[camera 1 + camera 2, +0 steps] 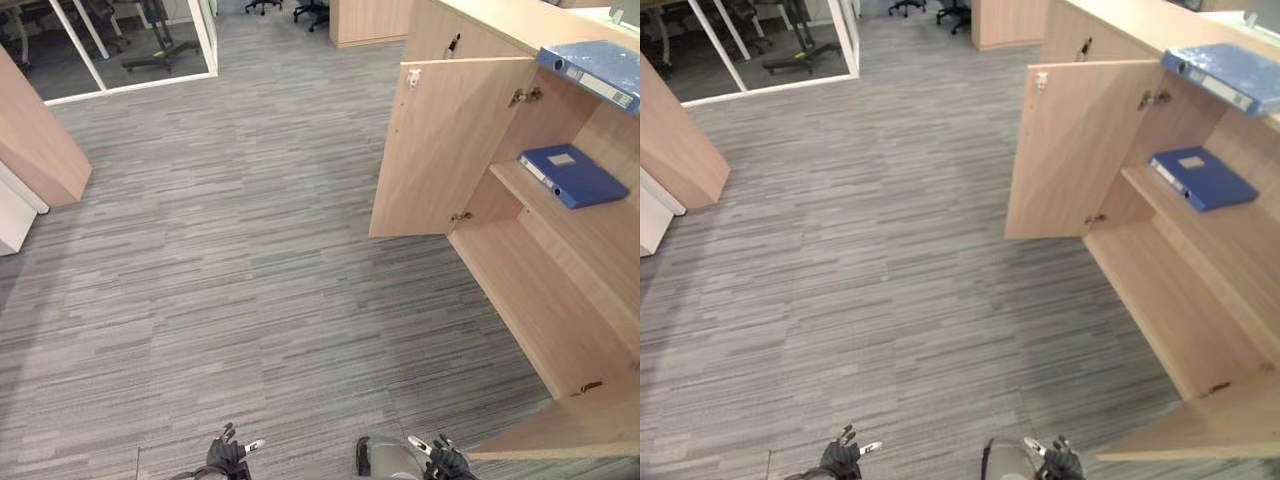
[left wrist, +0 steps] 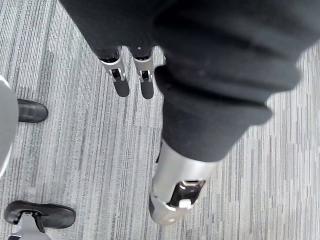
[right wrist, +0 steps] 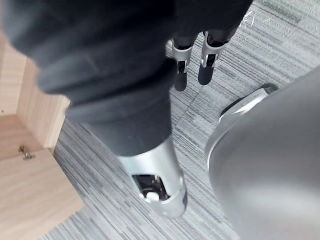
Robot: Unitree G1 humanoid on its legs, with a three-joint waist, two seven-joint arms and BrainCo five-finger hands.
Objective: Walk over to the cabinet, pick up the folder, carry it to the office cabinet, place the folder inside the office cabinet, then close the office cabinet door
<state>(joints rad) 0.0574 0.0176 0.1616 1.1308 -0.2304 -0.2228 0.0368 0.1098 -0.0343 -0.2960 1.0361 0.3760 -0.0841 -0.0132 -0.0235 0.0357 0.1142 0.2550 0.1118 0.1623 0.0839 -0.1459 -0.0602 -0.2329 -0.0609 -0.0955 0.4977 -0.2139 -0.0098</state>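
Though hanging low and empty, left robot hand (image 1: 228,455) and right robot hand (image 1: 447,462) show relaxed fingers. Blue folder (image 1: 572,175) flat on office cabinet (image 1: 540,300) shelf, well apart ahead-right, long axis skewed; right nearer. Second folder (image 1: 595,72) on top.

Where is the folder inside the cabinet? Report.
The blue folder lies flat on the open cabinet's shelf, at the eye views' right, below a second folder.

Grey striped carpet (image 1: 230,260), glass partition (image 1: 140,40), office chairs (image 1: 312,10) beyond
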